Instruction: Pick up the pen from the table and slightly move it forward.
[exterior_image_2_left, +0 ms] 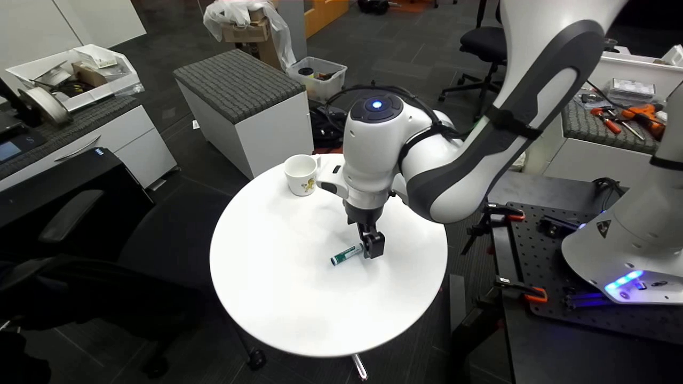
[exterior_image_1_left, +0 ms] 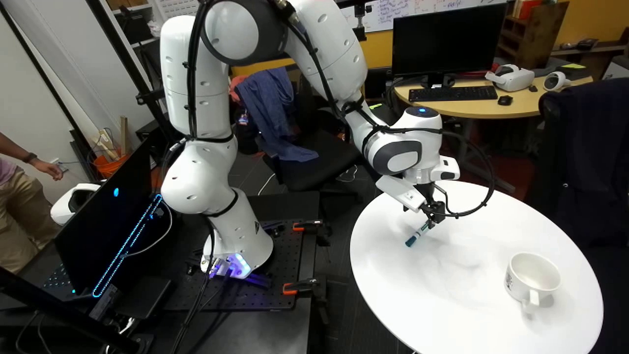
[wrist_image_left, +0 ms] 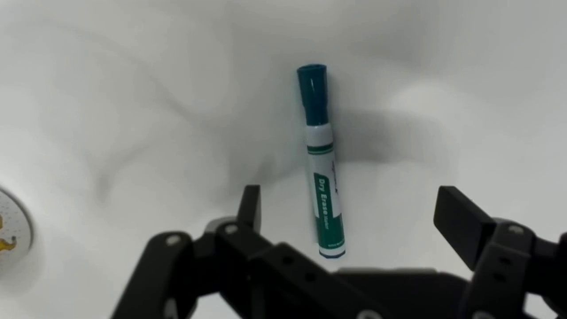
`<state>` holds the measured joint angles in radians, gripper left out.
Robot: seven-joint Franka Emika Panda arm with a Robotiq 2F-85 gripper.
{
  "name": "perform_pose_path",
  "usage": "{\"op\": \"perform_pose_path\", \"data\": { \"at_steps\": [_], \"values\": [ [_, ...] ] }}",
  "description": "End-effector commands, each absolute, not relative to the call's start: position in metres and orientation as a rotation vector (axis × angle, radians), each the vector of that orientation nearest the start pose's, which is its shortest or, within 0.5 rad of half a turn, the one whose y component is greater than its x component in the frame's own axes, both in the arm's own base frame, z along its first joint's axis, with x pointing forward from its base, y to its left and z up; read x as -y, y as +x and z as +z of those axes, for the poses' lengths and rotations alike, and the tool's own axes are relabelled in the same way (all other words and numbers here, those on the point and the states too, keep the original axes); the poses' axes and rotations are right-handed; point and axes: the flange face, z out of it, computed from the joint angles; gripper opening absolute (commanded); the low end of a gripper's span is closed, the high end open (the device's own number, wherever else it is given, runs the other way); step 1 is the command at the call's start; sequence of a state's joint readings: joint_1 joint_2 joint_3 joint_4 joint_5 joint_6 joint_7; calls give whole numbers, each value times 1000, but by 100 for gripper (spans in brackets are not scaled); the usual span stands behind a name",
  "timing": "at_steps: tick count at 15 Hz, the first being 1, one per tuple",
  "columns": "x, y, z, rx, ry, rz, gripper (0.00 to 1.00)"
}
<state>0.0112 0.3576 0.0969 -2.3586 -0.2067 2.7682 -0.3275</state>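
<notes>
The pen is a dry erase marker with a teal cap and a white and green body. It lies on the round white table (exterior_image_1_left: 432, 305), which also shows in an exterior view (exterior_image_2_left: 309, 314). The pen (wrist_image_left: 322, 177) lies lengthwise between the spread fingers in the wrist view, closer to the left finger, cap pointing away. My gripper (wrist_image_left: 350, 199) is open, with a gap on both sides of the pen. In both exterior views the gripper (exterior_image_1_left: 431, 219) (exterior_image_2_left: 372, 246) is low over the table and hides one end of the pen (exterior_image_1_left: 416, 236) (exterior_image_2_left: 347, 254).
A white cup (exterior_image_1_left: 533, 275) stands upright on the table, also in an exterior view (exterior_image_2_left: 301, 175); its edge shows in the wrist view (wrist_image_left: 13, 230). A black chair (exterior_image_2_left: 160, 240) stands beside the table. A wooden desk (exterior_image_1_left: 462, 105) with a monitor is behind.
</notes>
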Motion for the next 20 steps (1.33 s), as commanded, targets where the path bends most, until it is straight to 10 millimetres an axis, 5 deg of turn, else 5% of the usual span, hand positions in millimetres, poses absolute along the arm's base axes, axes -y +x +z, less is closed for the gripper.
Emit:
{"op": "perform_pose_path", "data": {
  "at_steps": [1, 14, 20],
  "values": [
    [-64, 521, 172, 1053, -2989, -106, 100],
    [-61, 541, 133, 1219, -2864, -48, 98],
    [-61, 548, 127, 1220, -2851, -52, 44]
  ]
}}
